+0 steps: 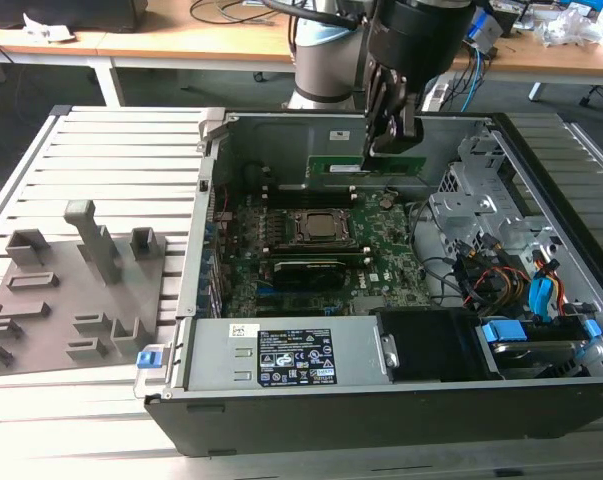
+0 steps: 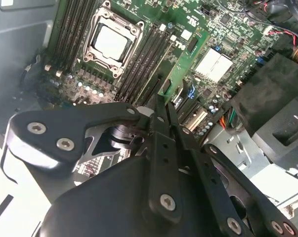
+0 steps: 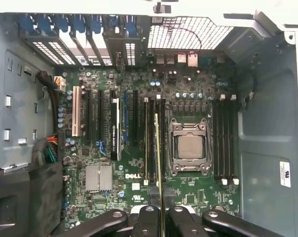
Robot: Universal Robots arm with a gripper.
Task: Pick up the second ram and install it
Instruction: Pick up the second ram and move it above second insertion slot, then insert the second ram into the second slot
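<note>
My gripper (image 1: 386,142) is shut on the second ram (image 1: 369,166), a thin green stick that hangs lengthwise inside the open computer case (image 1: 186,300), on the near side of the CPU socket (image 1: 316,227). In the first wrist view the ram (image 3: 158,153) shows edge-on between my fingers (image 3: 148,217), lined up with the long black memory slots (image 3: 149,143) beside the CPU socket (image 3: 190,146). In the second wrist view the ram (image 2: 186,59) juts out past my gripper (image 2: 164,101) over the motherboard (image 2: 228,29). Whether it touches a slot I cannot tell.
A black finned block (image 1: 306,272) sits on the board in front of the socket. The power supply (image 1: 281,355) spans the case's near side. A drive cage with cables (image 1: 501,265) is on the exterior view's right. A grey parts fixture (image 1: 71,290) lies outside, on the left.
</note>
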